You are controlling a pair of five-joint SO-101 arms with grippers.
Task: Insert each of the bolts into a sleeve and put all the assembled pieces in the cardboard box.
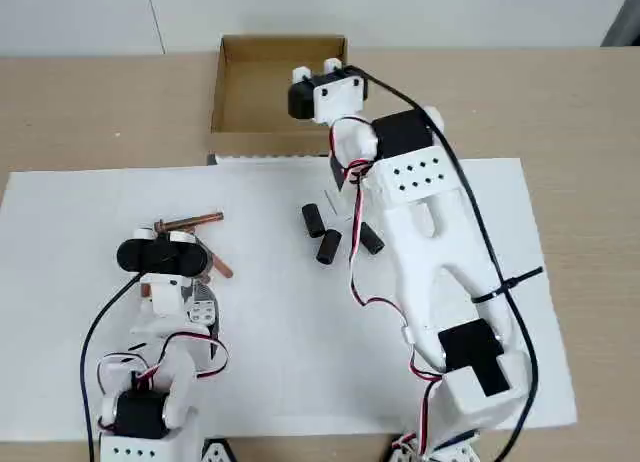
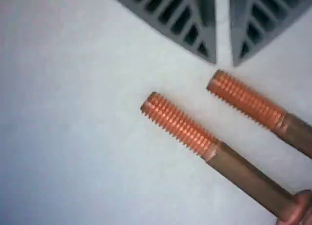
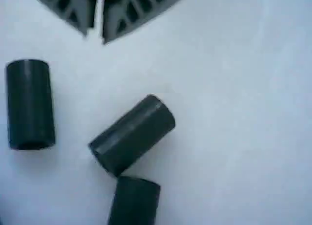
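- The left gripper [image 2: 223, 58] hangs over the left half of the white sheet [image 1: 270, 332]. Its grey fingers are drawn almost together with only a thin slit between the tips, and they grip nothing.
- Just off those tips two copper bolts lie flat on the sheet, side by side and not touching, threaded ends toward the gripper. They are the tip-side bolt [image 2: 253, 105] and the headed bolt [image 2: 214, 149].
- In the high view the far bolt [image 1: 190, 222] lies roughly parallel to the sheet's far edge, just beyond the left arm's wrist. The slanted bolt [image 1: 221, 267] pokes out from under that wrist toward the sheet's middle. I cannot tell which of these match the two in the left wrist view.
- The right gripper [image 3: 97, 32] hangs over the sheet near the middle of its far edge. Its fingers are likewise nearly closed, with a narrow gap and nothing between them.
- Three black sleeves lie on their sides near the sheet's middle, toward its far edge. The far sleeve [image 1: 314, 220] and the near sleeve [image 1: 328, 246] are just beside each other, and the arm-side sleeve [image 1: 371, 239] lies close against the right arm.
- The cardboard box [image 1: 230, 87] sits on the bare desk [image 1: 80, 112] right at the sheet's far edge, its top uncovered. The right arm's wrist is over its near right corner.
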